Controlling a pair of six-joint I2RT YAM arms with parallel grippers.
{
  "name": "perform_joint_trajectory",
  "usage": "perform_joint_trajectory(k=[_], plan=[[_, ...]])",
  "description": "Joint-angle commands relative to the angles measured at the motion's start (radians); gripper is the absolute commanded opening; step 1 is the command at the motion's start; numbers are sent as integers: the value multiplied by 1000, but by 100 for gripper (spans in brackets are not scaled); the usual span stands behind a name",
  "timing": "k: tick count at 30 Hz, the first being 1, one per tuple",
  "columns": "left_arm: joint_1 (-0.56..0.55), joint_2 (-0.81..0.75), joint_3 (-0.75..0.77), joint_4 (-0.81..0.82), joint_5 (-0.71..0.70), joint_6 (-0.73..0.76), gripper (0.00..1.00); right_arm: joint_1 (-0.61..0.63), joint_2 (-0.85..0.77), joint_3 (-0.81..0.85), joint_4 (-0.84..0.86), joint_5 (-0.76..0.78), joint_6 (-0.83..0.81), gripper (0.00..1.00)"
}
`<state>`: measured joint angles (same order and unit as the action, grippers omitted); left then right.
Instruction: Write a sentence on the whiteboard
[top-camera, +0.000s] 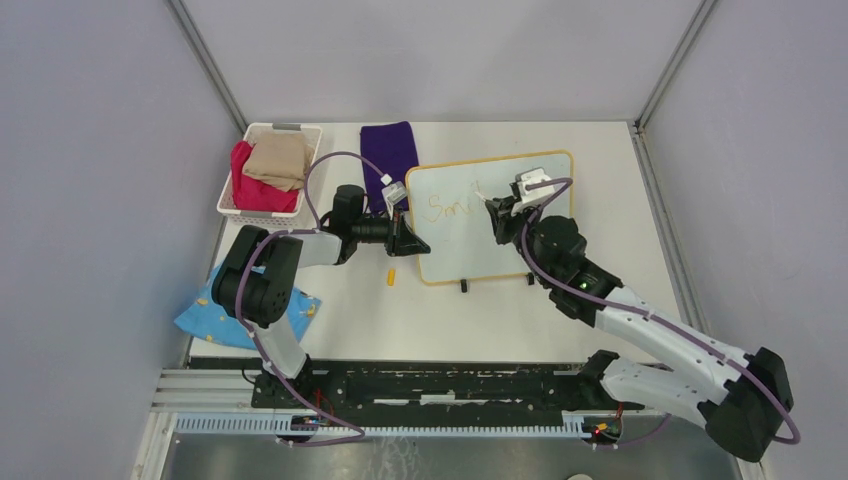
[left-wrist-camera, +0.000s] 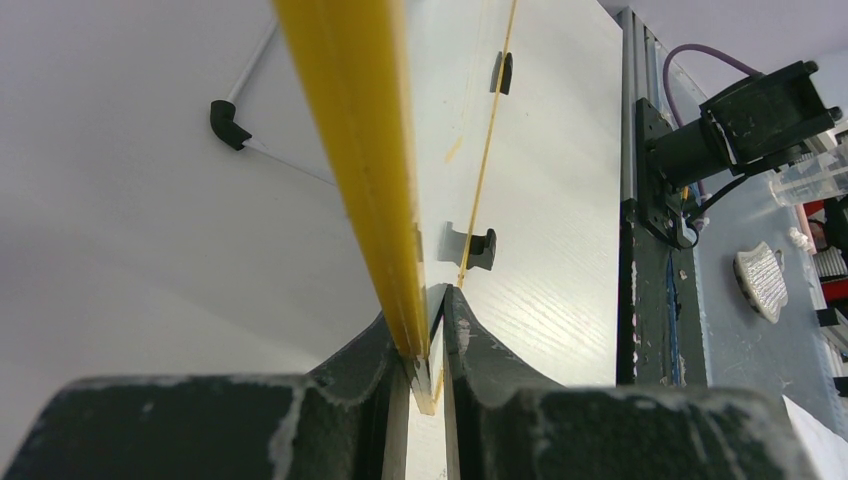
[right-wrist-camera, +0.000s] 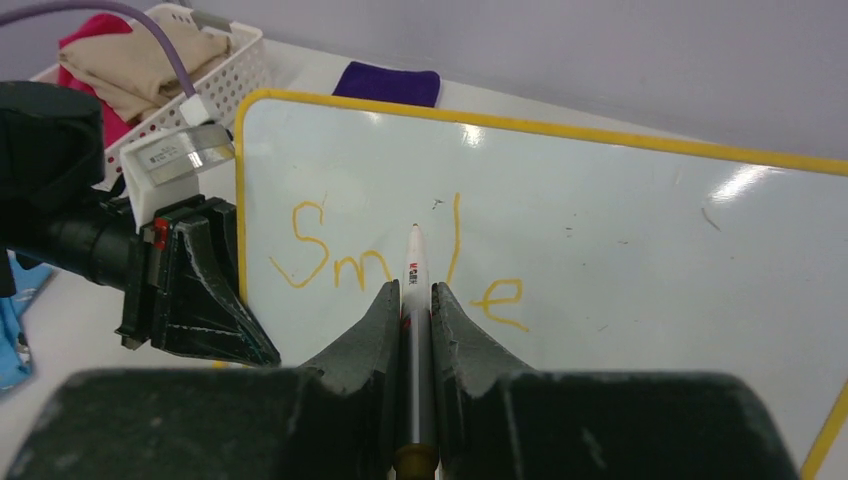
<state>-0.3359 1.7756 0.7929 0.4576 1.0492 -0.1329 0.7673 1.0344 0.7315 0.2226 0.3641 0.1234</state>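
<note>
Robotics lab test cell. White table (top-camera: 620, 200) boxed in by blank grey panels (top-camera: 90, 150) on bare metal posts (top-camera: 207, 62), rising behind the whiteboard (top-camera: 470, 240). On the near side of the whiteboard, aluminium extrusion (top-camera: 205, 388) and a black mounting plate (top-camera: 450, 400) carry the left arm (top-camera: 265, 280) and right arm (top-camera: 650, 330), with purple cable (top-camera: 320, 170) exposed. Loose props: white basket (top-camera: 258, 214) of cloths far-left of the whiteboard, purple cloth (top-camera: 390, 148) just behind it, blue cloth (top-camera: 205, 318) near-left.

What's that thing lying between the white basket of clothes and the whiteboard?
A dark purple cloth lies flat between the basket and the whiteboard, clearest in the top view.
</note>
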Motion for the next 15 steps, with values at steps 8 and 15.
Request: perform_joint_trajectory(k=[8, 15], plan=[[-34, 48, -24, -143, -188, 127, 2, -33, -233, -133, -93, 169, 22, 0], [-34, 53, -22, -145, -194, 127, 2, -63, -219, -168, -101, 160, 48, 0]])
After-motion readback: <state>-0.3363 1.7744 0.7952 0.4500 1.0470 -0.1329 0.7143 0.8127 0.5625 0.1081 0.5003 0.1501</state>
